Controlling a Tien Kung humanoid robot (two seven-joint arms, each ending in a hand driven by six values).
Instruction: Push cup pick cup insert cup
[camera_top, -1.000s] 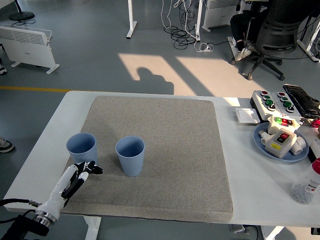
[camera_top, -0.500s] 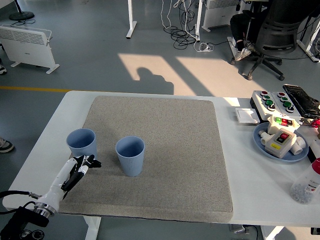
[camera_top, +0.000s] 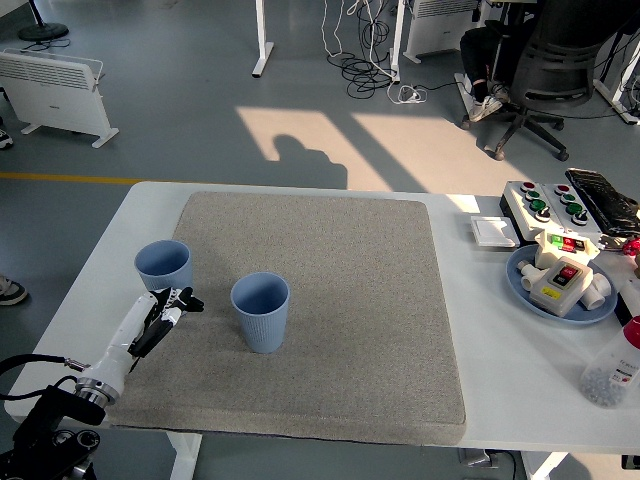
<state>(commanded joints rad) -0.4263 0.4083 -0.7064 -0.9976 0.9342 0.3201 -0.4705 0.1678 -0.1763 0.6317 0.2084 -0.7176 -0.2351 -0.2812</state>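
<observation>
Since the earlier frames, the left hand (camera_top: 168, 307) has slid toward 12 o'clock with the left cup (camera_top: 163, 267) ahead of it, the cup now nearer the grey mat's (camera_top: 330, 300) left edge. Fingers (camera_top: 186, 299) lie loosely extended, gripping nothing, just at the cup's 6 o'clock side, with the forearm slanting back toward 7 o'clock. Both cups stand upright, mouths up, axes vertical; the second cup (camera_top: 261, 312) stands at 4 o'clock of the first, bare mat lying open toward 3 o'clock.

Left hand (camera_top: 170, 305) just beside left cup (camera_top: 163, 266), second cup (camera_top: 261, 311) upright (both blue), grey mat (camera_top: 330, 300)
</observation>
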